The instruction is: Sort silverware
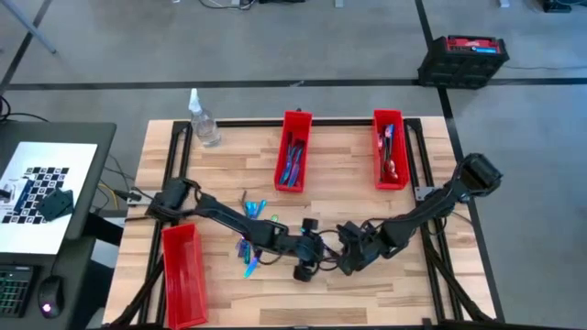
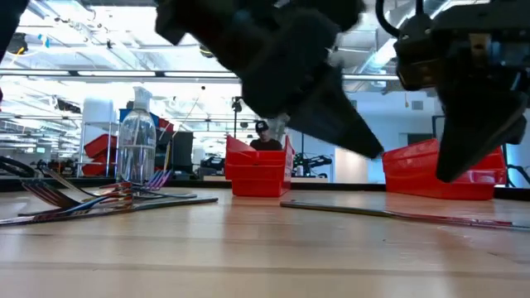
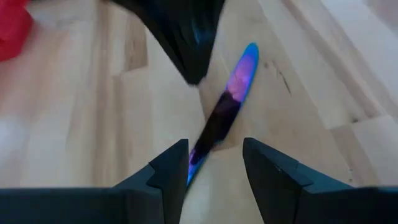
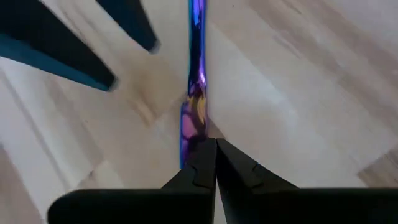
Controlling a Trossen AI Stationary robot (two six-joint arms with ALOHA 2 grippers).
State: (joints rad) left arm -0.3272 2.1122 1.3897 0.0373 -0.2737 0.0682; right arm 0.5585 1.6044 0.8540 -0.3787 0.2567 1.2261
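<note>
Closest to my right wrist camera, the right claw (image 4: 214,163) is sitting with its fingers pressed together at the tip of an iridescent knife (image 4: 195,81) lying flat on the table (image 1: 367,284); I cannot tell whether metal is actually pinched. The left claw (image 3: 214,163) is hovering spread apart, straddling the same piece. Beyond, loose silverware (image 1: 249,240) is waiting near the red bins (image 1: 293,151). I'm judging the thin blade could slip or both claws collide.

Bright, even overhead light on the pale wooden table (image 1: 367,284), soft shadows only. Low view: ceiling lights glare behind, dark arms loom blurred. Both wrist views are smeared, the iridescent purple-blue metal knife (image 3: 233,93) glinting, soft-edged.
</note>
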